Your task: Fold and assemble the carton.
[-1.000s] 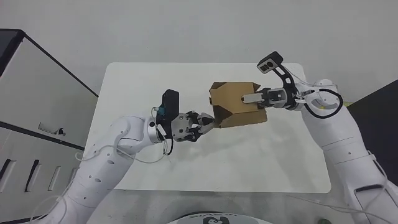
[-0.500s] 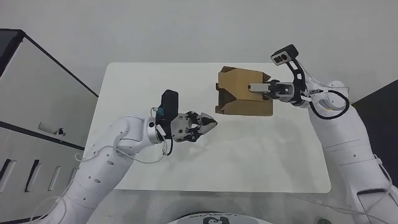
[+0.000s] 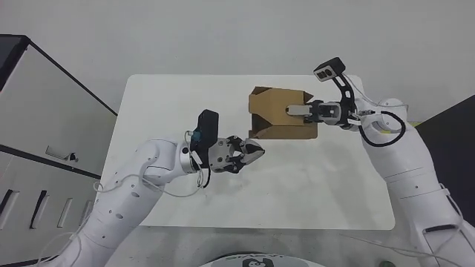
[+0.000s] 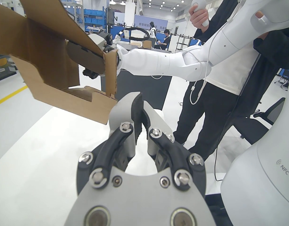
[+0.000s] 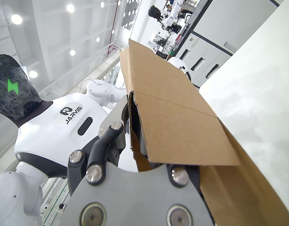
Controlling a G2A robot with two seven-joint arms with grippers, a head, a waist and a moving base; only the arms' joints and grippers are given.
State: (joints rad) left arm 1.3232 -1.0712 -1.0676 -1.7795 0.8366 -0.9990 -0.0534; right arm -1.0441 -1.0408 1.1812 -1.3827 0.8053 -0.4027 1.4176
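Observation:
A brown carton, partly opened with loose flaps, hangs above the far right part of the white table. My right gripper is shut on one of its walls from the right side; in the right wrist view the cardboard sits clamped in that gripper. My left gripper stays just in front of and below the carton's near left corner, apart from it. In the left wrist view its fingers are shut with nothing between them, and the carton's open underside shows above.
A grey cabinet stands off the table's left side. Bare tabletop lies in front of the carton and to the left. The right forearm reaches in from the right of the carton.
The right gripper swung the carton away to the right, off the left gripper, then brought it back a little left. The left gripper shifted slightly right and toward the front, and its fingers drew together.

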